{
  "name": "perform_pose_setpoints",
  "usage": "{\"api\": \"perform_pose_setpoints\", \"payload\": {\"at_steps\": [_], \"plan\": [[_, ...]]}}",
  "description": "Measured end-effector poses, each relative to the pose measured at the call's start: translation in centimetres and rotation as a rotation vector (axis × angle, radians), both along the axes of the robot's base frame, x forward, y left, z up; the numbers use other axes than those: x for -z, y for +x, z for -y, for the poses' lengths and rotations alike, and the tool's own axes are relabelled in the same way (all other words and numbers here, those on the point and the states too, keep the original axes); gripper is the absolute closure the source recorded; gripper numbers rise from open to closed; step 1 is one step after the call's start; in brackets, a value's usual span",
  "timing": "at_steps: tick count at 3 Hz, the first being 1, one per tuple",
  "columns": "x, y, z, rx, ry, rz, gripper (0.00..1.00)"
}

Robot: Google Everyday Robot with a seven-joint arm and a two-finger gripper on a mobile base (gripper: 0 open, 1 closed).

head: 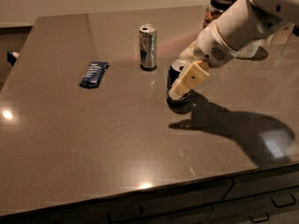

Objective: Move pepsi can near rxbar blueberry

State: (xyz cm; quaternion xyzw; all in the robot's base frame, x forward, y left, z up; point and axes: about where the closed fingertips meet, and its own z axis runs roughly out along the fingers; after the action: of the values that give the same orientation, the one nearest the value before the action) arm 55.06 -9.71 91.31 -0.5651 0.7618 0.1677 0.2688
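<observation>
The pepsi can (174, 74), short and dark blue with a silver top, stands upright on the brown table (93, 139) right of centre. My gripper (178, 90) reaches in from the upper right and is at the can, its cream tip lying across the can's front. The can's lower right side is hidden behind it. The rxbar blueberry (94, 74), a flat dark blue wrapper with white lettering, lies on the table well to the left of the can, apart from it.
A taller slim silver-and-blue can (148, 46) stands behind and left of the pepsi can. A glass jar with a dark lid (218, 4) stands at the back right, behind my arm. The table's front edge runs above drawers (243, 195).
</observation>
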Motion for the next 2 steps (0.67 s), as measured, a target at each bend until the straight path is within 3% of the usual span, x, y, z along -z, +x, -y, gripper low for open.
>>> {"api": "perform_pose_setpoints", "payload": {"at_steps": [1,2], "plan": [[-0.3,0.2,-1.1,-0.025,0.026,-0.003,0.39],[-1.3,1.4,-2.1,-0.048,0.041,-0.006,0.7]]}}
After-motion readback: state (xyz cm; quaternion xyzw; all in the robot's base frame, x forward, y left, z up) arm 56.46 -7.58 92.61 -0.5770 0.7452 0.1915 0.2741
